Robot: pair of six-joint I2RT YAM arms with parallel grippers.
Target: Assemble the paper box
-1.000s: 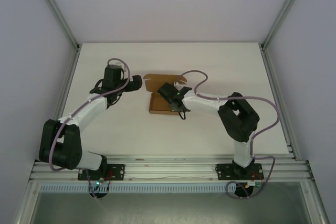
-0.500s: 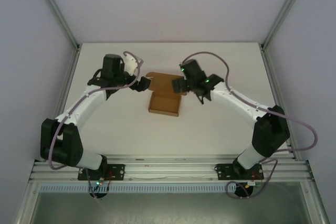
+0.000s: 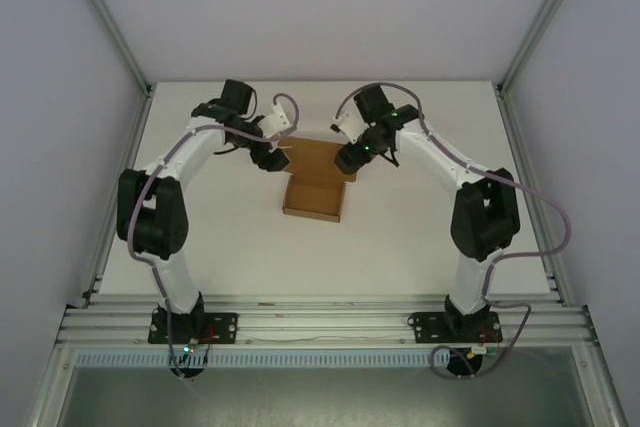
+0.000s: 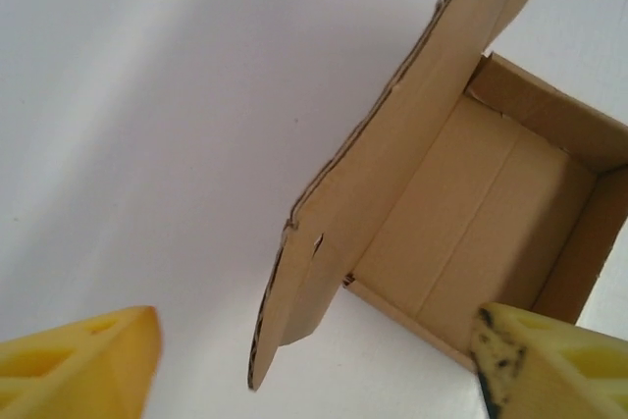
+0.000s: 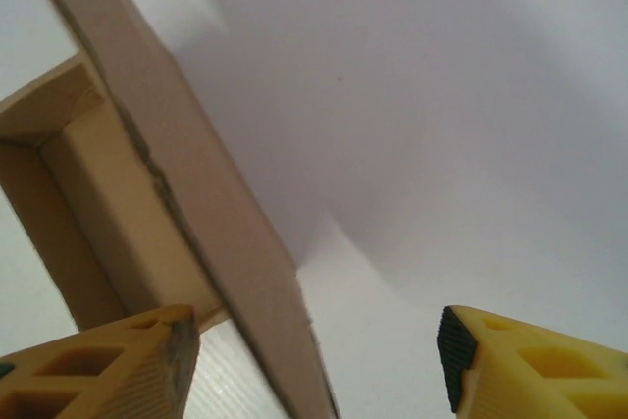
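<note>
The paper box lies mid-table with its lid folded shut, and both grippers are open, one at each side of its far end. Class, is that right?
No. The lid stands open, not shut; the left wrist view looks past it into the paper box. The rest holds: the left gripper and the right gripper are open, one at each side of the far end.

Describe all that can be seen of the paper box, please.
The box is plain brown cardboard: a shallow rectangular tray, walls folded up, empty inside, with creases across its floor. Its lid flap, joined at the far wall, is open and tilted up; a small slit shows near its rough edge. It rests on the white table between the arms. The left end effector and right end effector flank the lid, both open; whether either touches it I cannot tell.
</note>
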